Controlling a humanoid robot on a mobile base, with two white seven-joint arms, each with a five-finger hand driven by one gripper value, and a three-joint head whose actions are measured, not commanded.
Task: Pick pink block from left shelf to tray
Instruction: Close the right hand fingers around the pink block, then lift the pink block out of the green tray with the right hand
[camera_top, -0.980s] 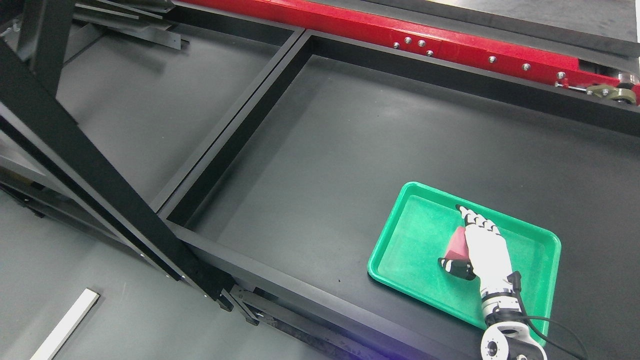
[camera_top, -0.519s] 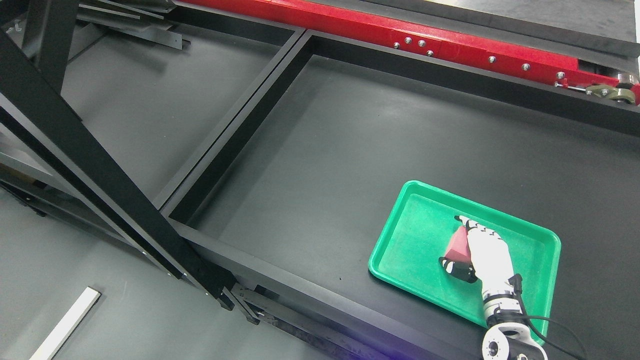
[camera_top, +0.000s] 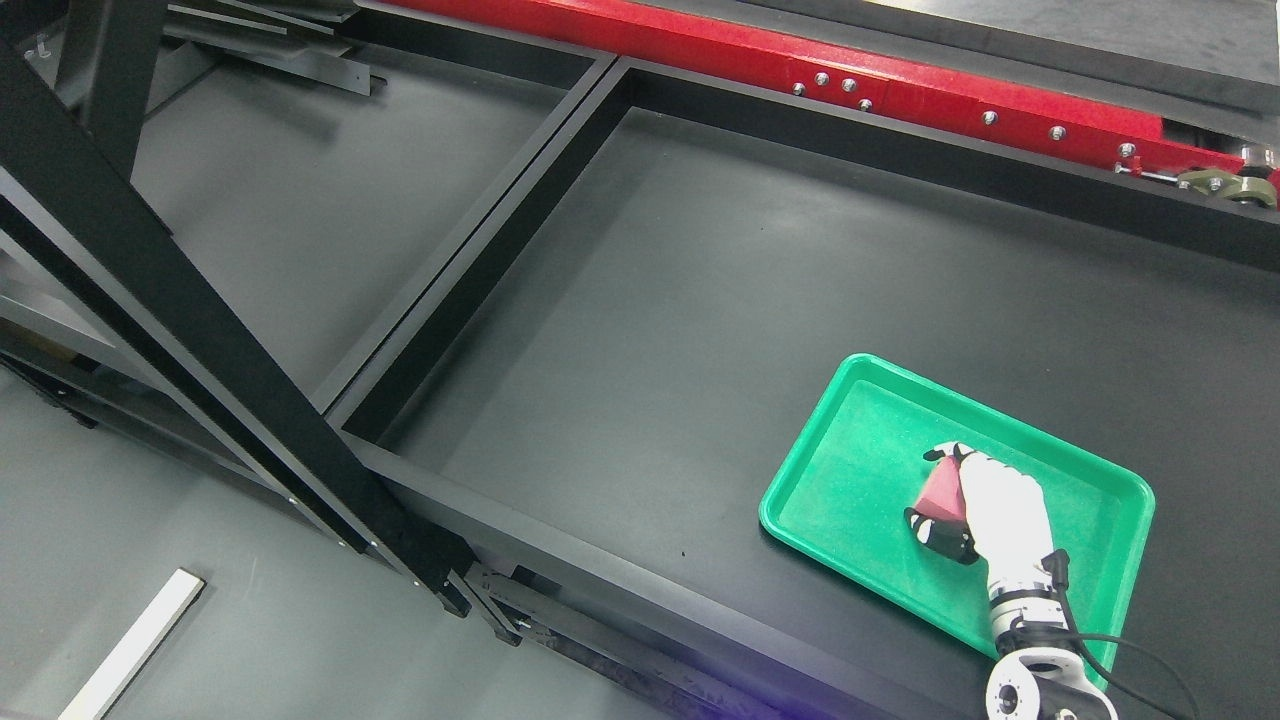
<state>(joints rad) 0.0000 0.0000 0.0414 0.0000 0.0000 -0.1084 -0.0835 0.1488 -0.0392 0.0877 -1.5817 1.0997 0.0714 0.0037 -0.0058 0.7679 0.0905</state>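
Head view: pink block (camera_top: 940, 492) inside green tray (camera_top: 838, 455), low over tray floor, contact unclear. Right hand (camera_top: 985, 500) grasping block, thumb under, fingers curled over top. Tray on dark worktop (camera_top: 700, 300); red rail (camera_top: 760, 55) behind.

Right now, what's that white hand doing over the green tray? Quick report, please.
Right hand shut on pink block, over the green tray. Left hand not in view. Nothing else in the tray, nothing in the way.
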